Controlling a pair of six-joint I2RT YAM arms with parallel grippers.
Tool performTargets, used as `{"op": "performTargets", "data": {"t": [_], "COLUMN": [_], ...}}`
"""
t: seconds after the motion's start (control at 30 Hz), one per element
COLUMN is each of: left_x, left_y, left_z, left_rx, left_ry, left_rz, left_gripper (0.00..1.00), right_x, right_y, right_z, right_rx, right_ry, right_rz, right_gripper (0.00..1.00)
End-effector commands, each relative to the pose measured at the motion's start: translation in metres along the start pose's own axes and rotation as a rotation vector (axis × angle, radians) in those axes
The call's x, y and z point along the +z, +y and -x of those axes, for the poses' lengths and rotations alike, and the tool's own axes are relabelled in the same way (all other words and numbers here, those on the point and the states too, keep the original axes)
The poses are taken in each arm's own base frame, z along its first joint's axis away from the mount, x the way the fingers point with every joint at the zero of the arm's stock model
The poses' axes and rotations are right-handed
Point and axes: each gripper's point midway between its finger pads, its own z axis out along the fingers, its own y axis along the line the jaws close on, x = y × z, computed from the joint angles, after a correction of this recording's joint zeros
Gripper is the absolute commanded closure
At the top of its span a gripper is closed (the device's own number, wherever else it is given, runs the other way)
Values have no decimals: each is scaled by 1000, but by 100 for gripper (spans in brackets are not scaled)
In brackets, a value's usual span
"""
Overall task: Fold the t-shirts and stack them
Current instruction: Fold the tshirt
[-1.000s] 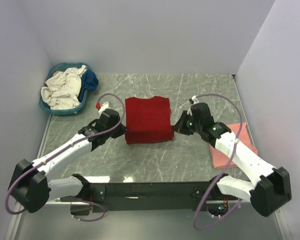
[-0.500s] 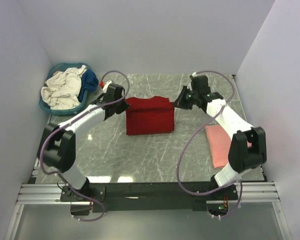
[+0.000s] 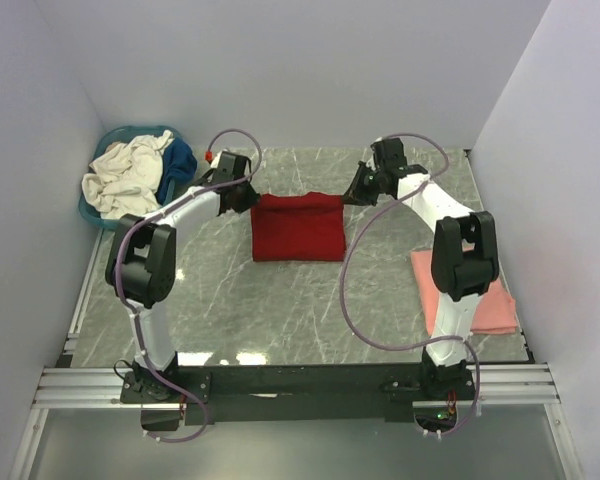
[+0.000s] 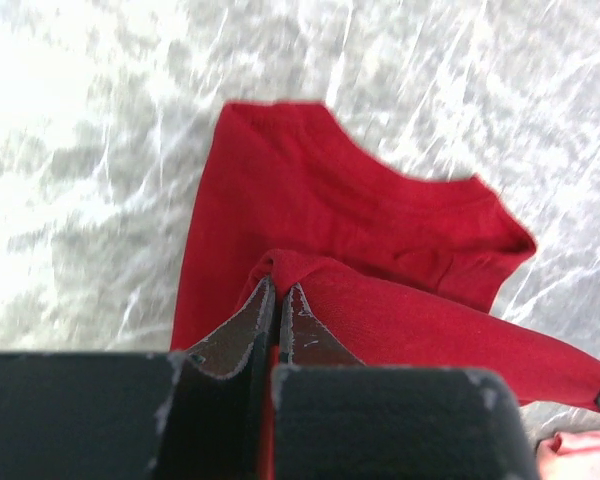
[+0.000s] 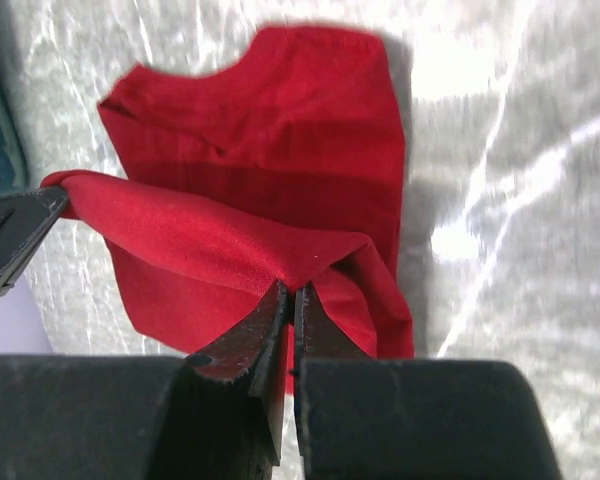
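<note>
Since a second ago, the near edge of the deep red t-shirt (image 3: 298, 228) has travelled to the far side, doubling it over at mid-table. My left gripper (image 4: 277, 300) and right gripper (image 5: 288, 300) each pinch a corner of that edge, jaws pressed on cloth. A salmon pink t-shirt (image 3: 492, 305) lies near right; the teal basket (image 3: 120, 222) sits far left.

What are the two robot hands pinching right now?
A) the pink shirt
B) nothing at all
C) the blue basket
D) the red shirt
D: in both wrist views the jaws are closed on a lifted edge of the red shirt, while the pink shirt lies flat on the table to the right, away from them.
</note>
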Motion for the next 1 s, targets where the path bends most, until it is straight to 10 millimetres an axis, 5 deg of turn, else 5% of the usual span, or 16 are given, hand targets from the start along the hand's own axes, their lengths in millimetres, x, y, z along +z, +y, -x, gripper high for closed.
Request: {"op": "performTargets", "data": {"t": [0.0, 0.23, 0.67, 0.73, 0.77, 0.83, 0.97], "left_x": [1, 10, 50, 62, 70, 72, 61], "left_y": [-4, -6, 2, 4, 11, 6, 5], "left_z": [40, 66, 98, 102, 102, 110, 135], "left_rx": [-1, -17, -51, -54, -61, -70, -91], "left_ry": [-72, -103, -134, -135, -125, -130, -167], "left_rz": [-7, -26, -100, -117, -111, -150, -218], "left_gripper": [99, 99, 99, 98, 94, 86, 57], "right_x": [-5, 12, 73, 75, 84, 84, 70], "right_y": [5, 16, 20, 26, 20, 21, 26], "right_z": [39, 71, 107, 118, 116, 124, 136], "right_rx": [-39, -59, -75, -85, -83, -92, -119], "right_ry": [-80, -102, -111, -130, -118, -138, -184], "right_rz": [1, 24, 108, 133, 126, 130, 119], "right_gripper": [100, 100, 100, 88, 68, 52, 39]}}
